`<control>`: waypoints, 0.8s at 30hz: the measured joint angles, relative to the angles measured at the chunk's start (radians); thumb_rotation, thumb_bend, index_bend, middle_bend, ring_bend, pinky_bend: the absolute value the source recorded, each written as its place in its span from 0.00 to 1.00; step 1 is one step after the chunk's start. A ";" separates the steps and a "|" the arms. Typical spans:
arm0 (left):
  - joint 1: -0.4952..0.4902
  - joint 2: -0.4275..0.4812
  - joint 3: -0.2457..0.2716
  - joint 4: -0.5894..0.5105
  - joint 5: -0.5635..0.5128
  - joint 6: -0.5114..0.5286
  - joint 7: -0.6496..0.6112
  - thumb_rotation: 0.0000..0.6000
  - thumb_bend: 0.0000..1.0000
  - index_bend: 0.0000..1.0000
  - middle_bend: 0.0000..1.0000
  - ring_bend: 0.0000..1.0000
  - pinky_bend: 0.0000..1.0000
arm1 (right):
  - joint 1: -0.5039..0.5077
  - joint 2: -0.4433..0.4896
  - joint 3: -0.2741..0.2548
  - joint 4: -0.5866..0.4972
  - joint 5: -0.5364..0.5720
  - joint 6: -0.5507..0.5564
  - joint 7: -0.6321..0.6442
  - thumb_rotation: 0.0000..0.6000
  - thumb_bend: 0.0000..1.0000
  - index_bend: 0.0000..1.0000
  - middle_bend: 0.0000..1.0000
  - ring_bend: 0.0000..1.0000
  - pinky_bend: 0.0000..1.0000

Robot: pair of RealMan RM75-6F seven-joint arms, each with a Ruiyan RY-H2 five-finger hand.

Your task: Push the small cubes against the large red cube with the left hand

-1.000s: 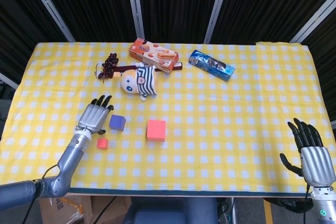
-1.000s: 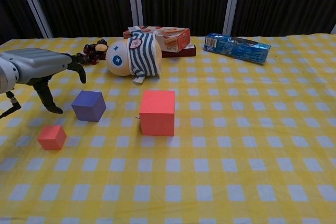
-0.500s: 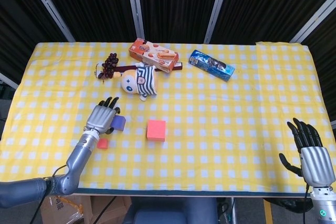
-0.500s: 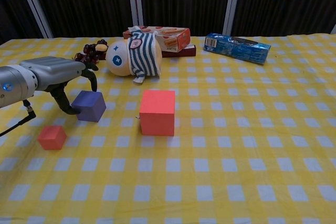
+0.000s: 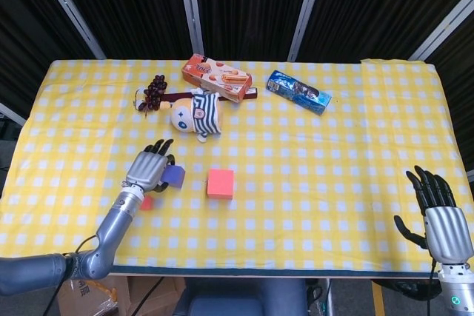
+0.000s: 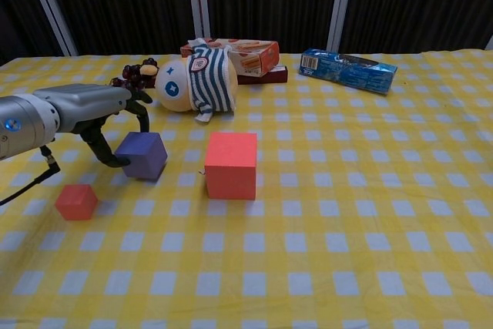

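Snack box (image 5: pixel 217 77) lettering too small

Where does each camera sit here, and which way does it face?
Head view: high above the near table edge, looking steeply down; shows left hand with forearm, and right hand.
Chest view: low at the near edge, looking across the table; shows only the left hand.
Shared: purple cube, large red cube, small red cube.

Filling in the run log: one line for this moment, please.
left hand touching purple cube | gap to big red cube | small red cube untouched | right hand idle
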 measured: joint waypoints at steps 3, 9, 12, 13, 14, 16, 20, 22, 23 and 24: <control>-0.011 -0.007 -0.005 -0.037 -0.017 0.019 0.012 1.00 0.35 0.41 0.00 0.00 0.17 | 0.000 0.000 0.000 0.000 -0.001 0.001 0.001 1.00 0.36 0.00 0.00 0.00 0.07; -0.039 -0.066 -0.003 -0.052 -0.045 0.071 0.077 1.00 0.35 0.41 0.00 0.00 0.17 | -0.001 0.001 0.001 0.003 -0.005 0.008 0.012 1.00 0.36 0.00 0.00 0.00 0.07; -0.052 -0.108 -0.005 -0.041 -0.076 0.108 0.109 1.00 0.35 0.41 0.00 0.00 0.17 | -0.002 0.001 0.001 0.008 -0.009 0.013 0.016 1.00 0.36 0.00 0.00 0.00 0.07; -0.056 -0.118 -0.007 -0.037 -0.084 0.116 0.114 1.00 0.35 0.41 0.00 0.00 0.17 | -0.002 0.001 0.001 0.008 -0.009 0.013 0.017 1.00 0.36 0.00 0.00 0.00 0.07; -0.059 -0.127 -0.010 -0.033 -0.089 0.122 0.117 1.00 0.35 0.41 0.00 0.00 0.17 | -0.003 0.001 0.001 0.009 -0.010 0.014 0.018 1.00 0.36 0.00 0.00 0.00 0.07; -0.065 -0.142 -0.018 -0.025 -0.095 0.135 0.118 1.00 0.35 0.42 0.00 0.00 0.17 | -0.003 0.001 0.001 0.009 -0.010 0.014 0.019 1.00 0.36 0.00 0.00 0.00 0.07; -0.071 -0.160 -0.027 -0.018 -0.098 0.152 0.120 1.00 0.35 0.42 0.00 0.00 0.17 | -0.003 0.001 0.001 0.008 -0.009 0.013 0.020 1.00 0.36 0.00 0.00 0.00 0.07; -0.073 -0.165 -0.032 -0.017 -0.104 0.154 0.118 1.00 0.35 0.42 0.00 0.00 0.17 | -0.003 0.001 0.001 0.007 -0.010 0.014 0.020 1.00 0.37 0.00 0.00 0.00 0.07; -0.074 -0.167 -0.034 -0.017 -0.109 0.153 0.118 1.00 0.35 0.42 0.00 0.00 0.17 | -0.003 0.001 0.001 0.007 -0.011 0.015 0.020 1.00 0.37 0.00 0.00 0.00 0.07; -0.076 -0.169 -0.037 -0.018 -0.116 0.152 0.118 1.00 0.35 0.42 0.00 0.00 0.17 | -0.002 0.001 0.002 0.007 -0.013 0.016 0.020 1.00 0.37 0.00 0.00 0.00 0.07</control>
